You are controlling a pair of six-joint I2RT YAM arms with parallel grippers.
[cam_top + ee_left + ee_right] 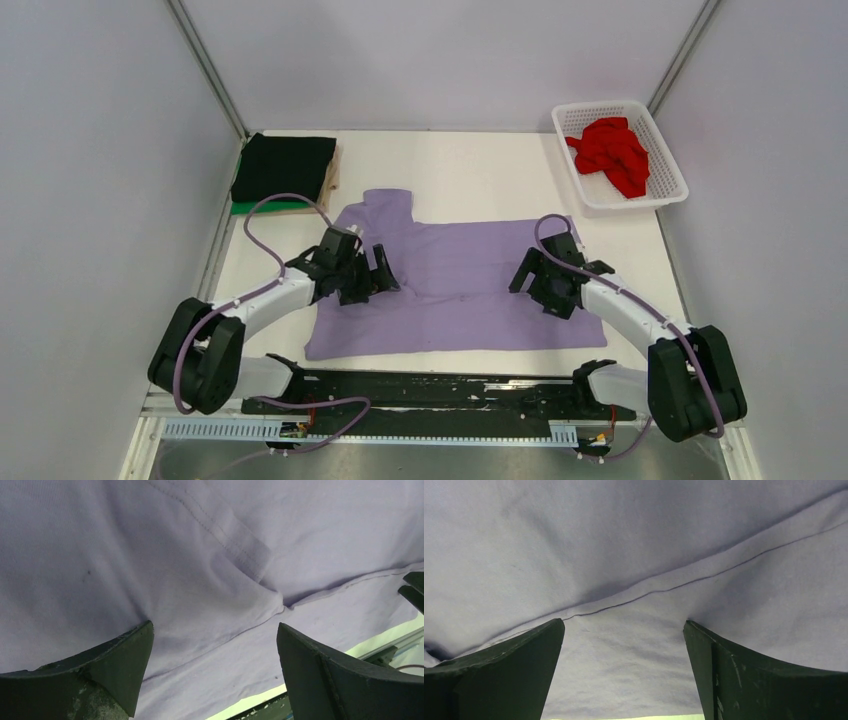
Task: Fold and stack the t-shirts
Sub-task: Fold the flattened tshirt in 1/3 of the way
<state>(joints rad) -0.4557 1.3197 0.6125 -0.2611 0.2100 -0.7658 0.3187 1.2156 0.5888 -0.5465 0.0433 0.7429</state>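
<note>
Lavender t-shirt (450, 290) spread flat mid-tabletop, left claw (378, 274) and right claw (528, 281) released, fingers apart on it, red t-shirt (612, 152) crumpled in white basket (597, 107), far right corner

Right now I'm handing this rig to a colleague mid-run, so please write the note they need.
Left hand: open, low over the lavender shirt, on its left part by a stitched seam.
Right hand: open, low over the same shirt's right side.
Lavender shirt: spread out mid-table, not yet folded up.
Done: black shirt folded on the green shirt, far left corner.
Left: fold the lavender one, then the red shirt, crumpled in the white basket, and stack both.
</note>
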